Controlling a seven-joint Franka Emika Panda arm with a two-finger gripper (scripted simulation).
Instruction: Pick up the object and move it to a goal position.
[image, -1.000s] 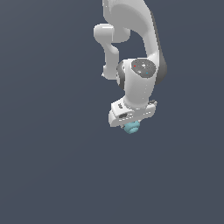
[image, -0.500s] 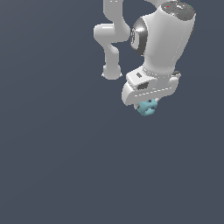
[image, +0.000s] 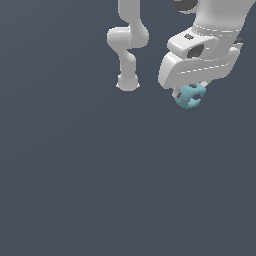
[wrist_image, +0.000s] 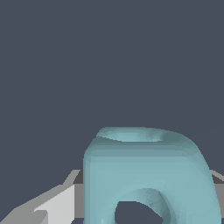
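Note:
The object is a small light-teal rounded block with round holes in its faces. It hangs under my white gripper at the upper part of the exterior view's right, well above the dark grey floor. The gripper is shut on it, and the hand hides most of the fingers. In the wrist view the object fills the near part of the picture, with one hole facing the camera and a grey finger beside it.
The arm's white base column stands on the floor to the exterior view's left of the gripper. A plain dark grey floor fills everything else.
The gripper has risen and moved toward the exterior view's right with the object held in it, and it now looks larger in the view.

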